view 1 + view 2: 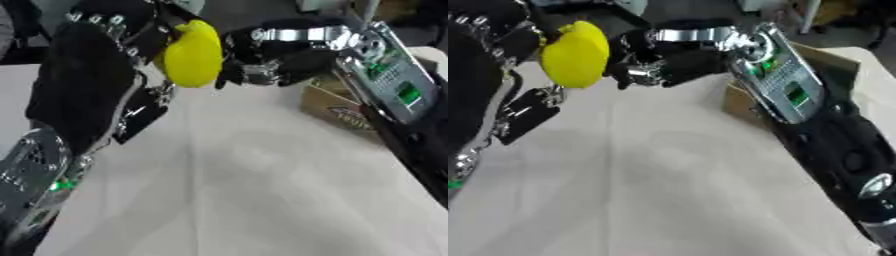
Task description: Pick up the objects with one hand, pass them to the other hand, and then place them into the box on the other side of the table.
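Here we are seeing the left hand (131, 35) grasping the yellow object (192, 54); beside it, the right hand (262, 60) is seemingly clenched, above the box (337, 107).

White tablecloth (262, 200) over table, faint creases; dark floor (254, 10) beyond.

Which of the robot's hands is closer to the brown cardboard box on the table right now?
Right. The right hand hangs just up and left of the brown cardboard box, its forearm crossing over it. The left hand, curled round a yellow rounded object, is farther left.
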Motion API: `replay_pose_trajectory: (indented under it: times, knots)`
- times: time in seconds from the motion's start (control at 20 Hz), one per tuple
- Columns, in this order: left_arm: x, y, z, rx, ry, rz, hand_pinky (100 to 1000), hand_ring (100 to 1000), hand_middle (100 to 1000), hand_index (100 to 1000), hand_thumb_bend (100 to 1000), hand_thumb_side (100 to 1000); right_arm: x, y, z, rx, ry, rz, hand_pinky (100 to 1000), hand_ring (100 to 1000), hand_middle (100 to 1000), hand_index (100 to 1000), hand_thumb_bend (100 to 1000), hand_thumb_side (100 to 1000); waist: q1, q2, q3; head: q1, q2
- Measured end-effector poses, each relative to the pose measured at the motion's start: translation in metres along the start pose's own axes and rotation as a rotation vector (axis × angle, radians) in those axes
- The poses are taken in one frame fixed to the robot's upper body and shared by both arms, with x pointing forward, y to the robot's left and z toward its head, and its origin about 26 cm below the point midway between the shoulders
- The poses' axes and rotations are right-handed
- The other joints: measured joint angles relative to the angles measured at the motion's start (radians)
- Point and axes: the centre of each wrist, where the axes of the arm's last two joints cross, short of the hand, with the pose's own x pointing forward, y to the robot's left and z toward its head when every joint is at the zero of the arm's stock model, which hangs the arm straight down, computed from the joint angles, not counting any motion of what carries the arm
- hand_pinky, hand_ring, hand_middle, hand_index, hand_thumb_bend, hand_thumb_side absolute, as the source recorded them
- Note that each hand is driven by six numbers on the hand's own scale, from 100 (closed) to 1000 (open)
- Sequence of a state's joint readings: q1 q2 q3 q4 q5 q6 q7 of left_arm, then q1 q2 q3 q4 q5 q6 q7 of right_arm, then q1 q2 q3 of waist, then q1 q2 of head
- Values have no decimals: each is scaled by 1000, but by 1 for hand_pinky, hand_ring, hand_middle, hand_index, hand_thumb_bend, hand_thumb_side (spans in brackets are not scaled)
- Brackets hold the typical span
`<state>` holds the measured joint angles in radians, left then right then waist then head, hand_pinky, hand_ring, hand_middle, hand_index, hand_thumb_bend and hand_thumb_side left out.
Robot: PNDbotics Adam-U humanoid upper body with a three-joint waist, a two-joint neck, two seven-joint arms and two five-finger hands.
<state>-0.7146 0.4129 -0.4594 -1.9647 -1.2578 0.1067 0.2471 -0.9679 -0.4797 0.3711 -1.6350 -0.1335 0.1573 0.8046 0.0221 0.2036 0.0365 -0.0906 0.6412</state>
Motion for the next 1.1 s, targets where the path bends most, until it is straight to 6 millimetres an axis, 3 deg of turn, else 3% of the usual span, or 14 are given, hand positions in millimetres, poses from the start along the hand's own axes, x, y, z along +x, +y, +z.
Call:
replay_pose_trajectory:
  times: [0.1, 0.35, 0.55, 1.1]
  knots:
    - [0, 0, 0, -1, -1, 0, 683, 590, 511, 539, 100, 100, 3, 0, 0, 19, -16, -14, 1000, 762, 813, 956, 131, 637, 0, 0, 0, 0, 0]
    - [0, -1, 0, -7, 1, 0, 681, 588, 509, 538, 100, 100, 13, 2, 0, 71, -62, -48, 1000, 750, 802, 950, 310, 369, 0, 0, 0, 0, 0]
    - [0, -2, 0, -5, 3, -1, 679, 587, 509, 537, 100, 100, 17, 2, 1, 91, -75, -74, 1000, 744, 796, 945, 354, 293, 0, 0, 0, 0, 0]
    - [1, 0, -3, 18, -24, -11, 688, 590, 512, 536, 100, 100, 20, 1, 2, 95, -74, -119, 1000, 751, 801, 951, 320, 401, 0, 0, 7, -3, -6]
